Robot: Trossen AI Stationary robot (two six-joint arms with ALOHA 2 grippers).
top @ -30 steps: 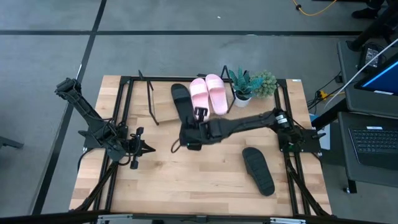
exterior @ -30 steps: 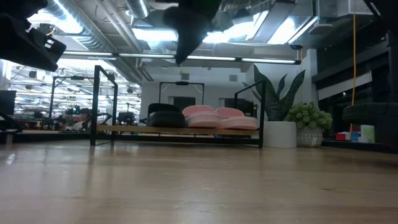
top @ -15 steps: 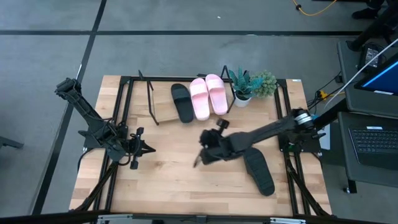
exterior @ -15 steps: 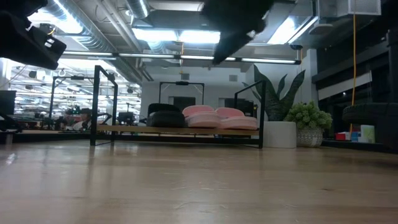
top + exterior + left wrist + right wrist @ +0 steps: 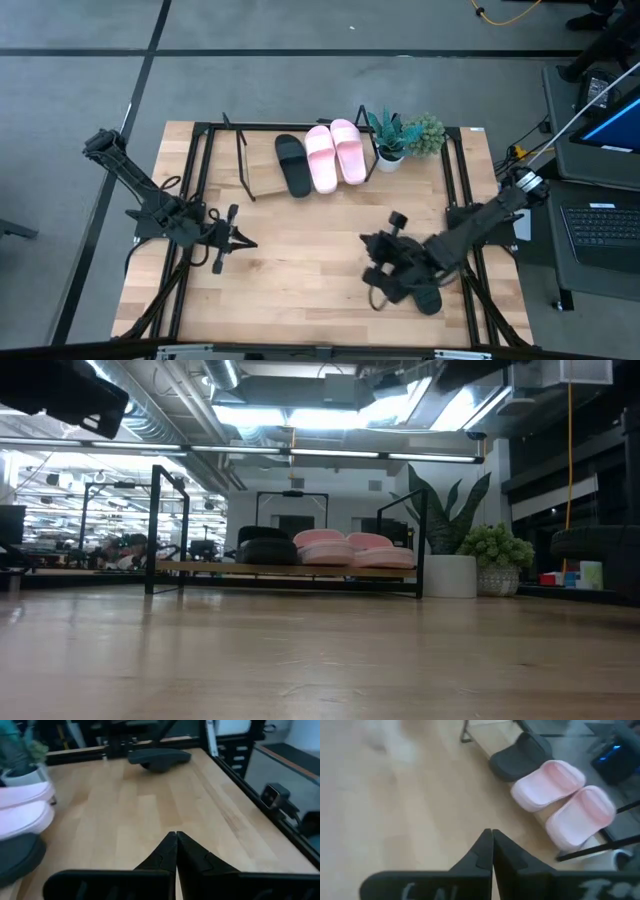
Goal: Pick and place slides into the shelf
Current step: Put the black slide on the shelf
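Slides (image 5: 320, 158), three shelved; right gripper (image 5: 366, 239), closed and empty, should open wide over the last black slide (image 5: 425, 293) on the bench; left gripper (image 5: 247, 243) closed.

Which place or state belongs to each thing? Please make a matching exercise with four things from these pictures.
Things:
1. pink slides
2. black slide off the shelf
3. left gripper
4. potted plants

Places or states:
A. at the table's back edge, right of the shelf
B. on the shelf, side by side
C. jaws shut, holding nothing
D. on the tabletop, under the right gripper

Pairs: 1-B, 2-D, 3-C, 4-A
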